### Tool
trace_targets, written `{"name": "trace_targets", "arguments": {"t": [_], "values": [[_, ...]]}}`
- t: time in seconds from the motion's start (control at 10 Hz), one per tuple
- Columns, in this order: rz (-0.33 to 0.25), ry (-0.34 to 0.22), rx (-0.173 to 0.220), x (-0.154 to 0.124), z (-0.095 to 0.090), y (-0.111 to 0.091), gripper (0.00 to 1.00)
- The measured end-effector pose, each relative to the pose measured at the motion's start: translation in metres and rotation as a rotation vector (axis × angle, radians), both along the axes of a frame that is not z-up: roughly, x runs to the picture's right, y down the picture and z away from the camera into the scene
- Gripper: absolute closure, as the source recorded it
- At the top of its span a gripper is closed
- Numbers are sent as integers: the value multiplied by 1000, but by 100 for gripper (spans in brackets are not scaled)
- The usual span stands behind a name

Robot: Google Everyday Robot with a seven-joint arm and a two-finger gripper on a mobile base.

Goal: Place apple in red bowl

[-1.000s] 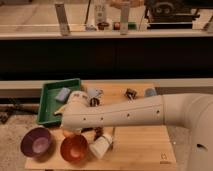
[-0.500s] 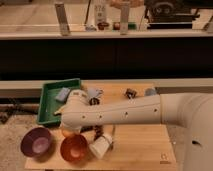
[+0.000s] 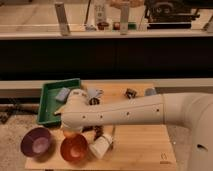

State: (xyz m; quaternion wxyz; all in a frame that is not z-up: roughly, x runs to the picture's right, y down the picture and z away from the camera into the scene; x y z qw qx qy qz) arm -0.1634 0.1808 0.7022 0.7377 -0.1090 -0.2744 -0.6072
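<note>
The apple (image 3: 70, 134) is a small yellowish-orange fruit showing just under the end of my arm, at the far left rim of the red bowl (image 3: 75, 149). I cannot tell whether it is held above the table or rests on it. The red bowl stands at the table's front left, glossy inside, with nothing showing in it. My gripper (image 3: 71, 130) points down at the end of the white arm, right over the apple and mostly hidden behind the arm's bulk.
A purple bowl (image 3: 36, 141) stands left of the red bowl. A white cup (image 3: 101, 146) lies on its side to its right. A green tray (image 3: 55, 102) with a blue item is at the back left. Small objects (image 3: 131, 92) lie along the far edge.
The arm's end has shifted only slightly. The apple stays at the same place by the red bowl's rim.
</note>
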Motion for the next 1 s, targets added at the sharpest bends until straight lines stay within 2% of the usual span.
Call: {"name": "trace_targets", "arguments": {"t": [0.1, 0.4, 0.7, 1.0], "values": [[-43, -16, -24, 0, 2, 3, 100], [-117, -75, -83, -3, 5, 10, 100], [-148, -146, -150, -6, 6, 14, 100], [-174, -194, -196, -7, 4, 16, 100]]}}
